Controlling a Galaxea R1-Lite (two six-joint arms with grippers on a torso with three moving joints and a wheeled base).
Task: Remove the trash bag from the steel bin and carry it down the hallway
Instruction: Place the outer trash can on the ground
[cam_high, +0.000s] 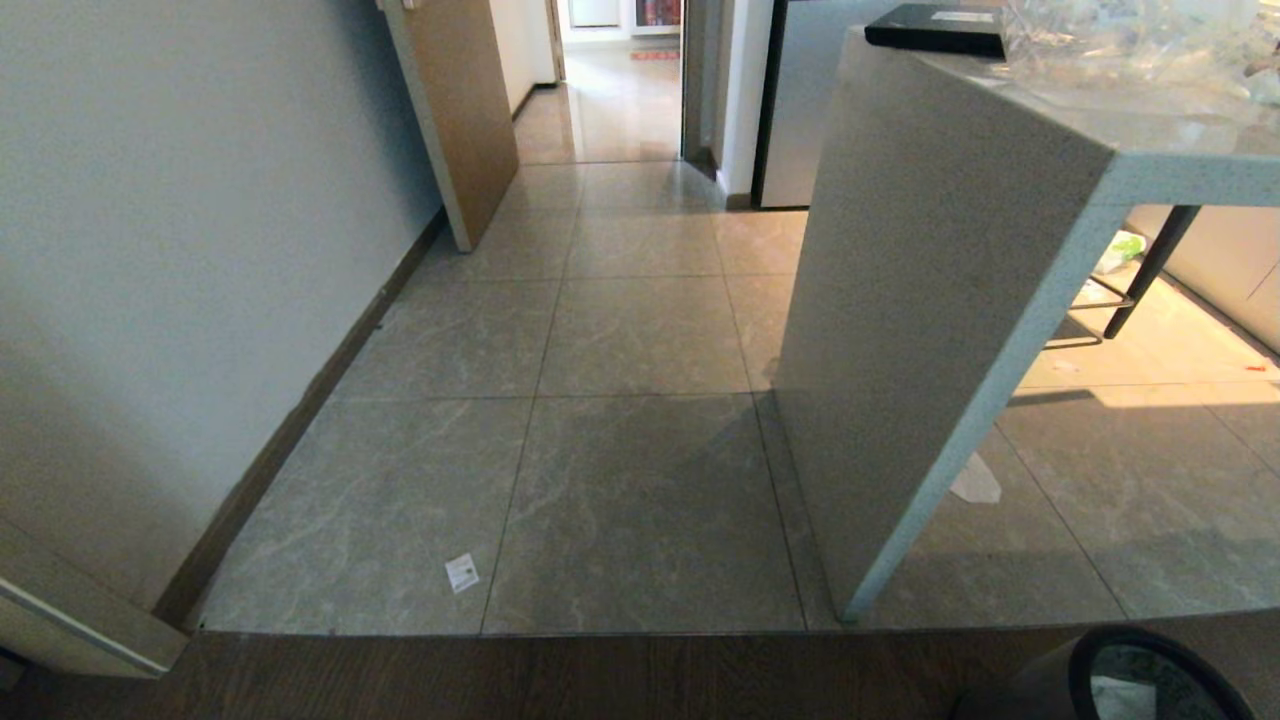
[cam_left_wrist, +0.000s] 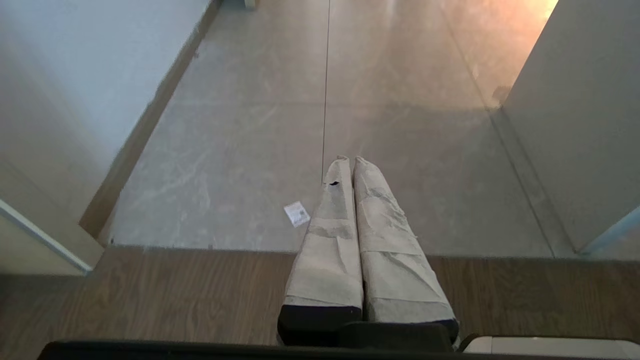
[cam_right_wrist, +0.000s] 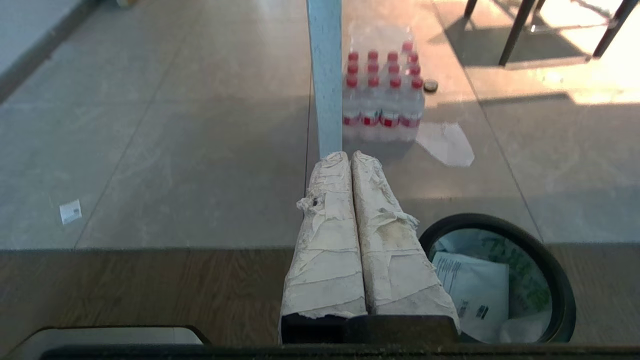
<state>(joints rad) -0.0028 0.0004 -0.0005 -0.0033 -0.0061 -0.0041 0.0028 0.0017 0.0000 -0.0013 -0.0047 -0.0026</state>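
Standing at the lower right corner of the head view, the steel bin (cam_high: 1160, 680) was cut off by the frame, so only part of its black rim and a sliver of its contents showed there. It sat on the dark wood-look floor strip (cam_high: 600, 675), just short of the seam with the grey floor tiles (cam_high: 620, 480).

From the right wrist view the bin's mouth (cam_right_wrist: 500, 280) was plainer: the trash bag (cam_right_wrist: 525, 290) lined it, pale and translucent with faint green prints, and a white printed paper (cam_right_wrist: 470, 295) lay inside. The bag's handles could not be made out. The right gripper (cam_right_wrist: 350, 156) hung beside the bin's rim with its taped fingers pressed together, gripping nothing. Beyond it stood the counter's end panel (cam_right_wrist: 325, 75) and a shrink-wrapped pack of red-capped bottles (cam_right_wrist: 382, 90), partly hidden behind that panel, with a flat white scrap (cam_right_wrist: 447, 145) beside it.

The left gripper (cam_left_wrist: 350, 159) likewise had its taped fingers together and empty, above the tile seam, near a small paper label (cam_left_wrist: 297, 214) lying on the tiles.

Past an open wooden door (cam_high: 455, 110), the hallway (cam_high: 620, 90) showed only as a glossy strip of floor at the far end; its far details were too small to tell. Crumpled clear wrapping (cam_high: 1130, 40) and a black flat item (cam_high: 935, 28) lay on the countertop, both cut off by the top edge.
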